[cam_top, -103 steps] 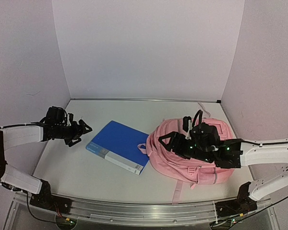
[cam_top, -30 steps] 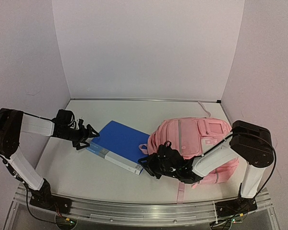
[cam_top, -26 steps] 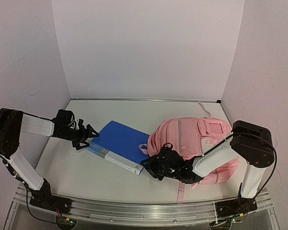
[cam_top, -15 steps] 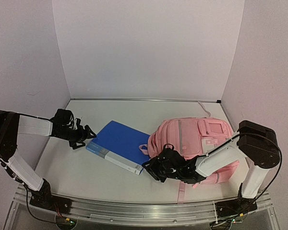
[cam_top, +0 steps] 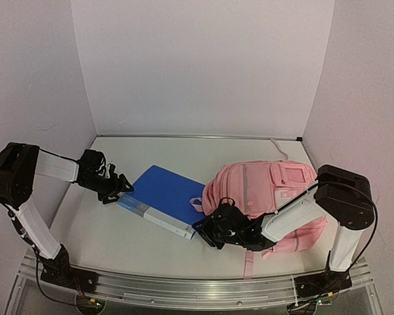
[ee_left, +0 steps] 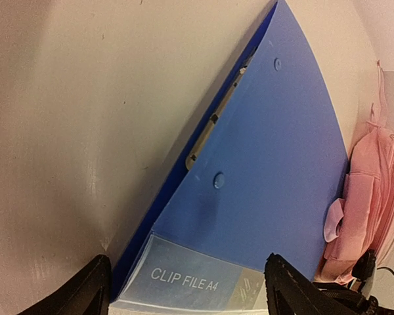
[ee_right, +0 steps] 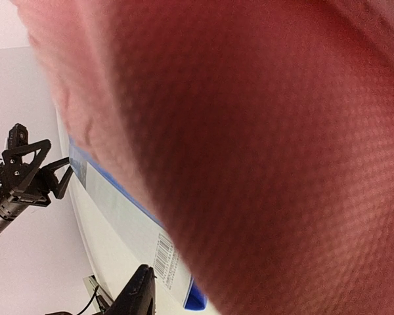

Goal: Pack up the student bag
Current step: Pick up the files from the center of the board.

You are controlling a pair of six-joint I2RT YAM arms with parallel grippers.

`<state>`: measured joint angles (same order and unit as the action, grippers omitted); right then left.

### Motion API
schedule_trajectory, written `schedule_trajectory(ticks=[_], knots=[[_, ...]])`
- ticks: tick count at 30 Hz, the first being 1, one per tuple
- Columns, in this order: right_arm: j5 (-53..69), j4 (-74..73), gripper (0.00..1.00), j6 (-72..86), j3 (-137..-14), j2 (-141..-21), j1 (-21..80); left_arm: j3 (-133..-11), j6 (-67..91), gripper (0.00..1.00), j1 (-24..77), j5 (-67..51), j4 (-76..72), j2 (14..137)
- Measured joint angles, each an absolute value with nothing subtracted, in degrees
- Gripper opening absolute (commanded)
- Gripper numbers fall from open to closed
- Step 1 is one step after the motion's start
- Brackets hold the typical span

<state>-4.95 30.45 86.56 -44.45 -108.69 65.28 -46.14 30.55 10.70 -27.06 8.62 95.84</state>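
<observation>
The student bag (cam_top: 276,180), a pink backpack, lies on the right of the table. A blue clip file (cam_top: 164,193) lies flat just left of it. My left gripper (cam_top: 123,189) is open at the file's near-left corner. In the left wrist view its gripper (ee_left: 187,275) straddles the labelled end of the file (ee_left: 276,164), with the bag (ee_left: 364,197) beyond. My right gripper (cam_top: 207,231) is low at the bag's front-left edge, by the file's right corner. In the right wrist view, pink fabric (ee_right: 282,131) hides all but one finger (ee_right: 138,295). The file's barcoded edge (ee_right: 118,210) runs beside that finger.
White walls close in the table on the left, back and right. A pink strap (cam_top: 279,147) trails behind the bag, and another (cam_top: 248,259) reaches toward the metal rail (cam_top: 184,289) along the front edge.
My left gripper has edged in against the file's corner and its jaws have narrowed slightly. The right gripper has come down from above the bag to the bag's front-left edge.
</observation>
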Motion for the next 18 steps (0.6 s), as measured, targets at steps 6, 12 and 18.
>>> schedule_trajectory(ticks=[6,12,18], knots=[[-4.88,34.93,0.32,86.17,-43.91,-109.76,65.15,-46.93,29.77,0.53,10.53,-29.18,8.30,97.80],[-4.59,43.09,0.26,85.25,-41.41,-111.73,65.10,-46.89,30.00,0.47,9.80,-29.21,7.99,97.81],[-3.70,52.39,0.24,85.07,-38.93,-113.18,64.88,-45.50,30.34,0.38,9.78,-29.09,8.02,94.02]])
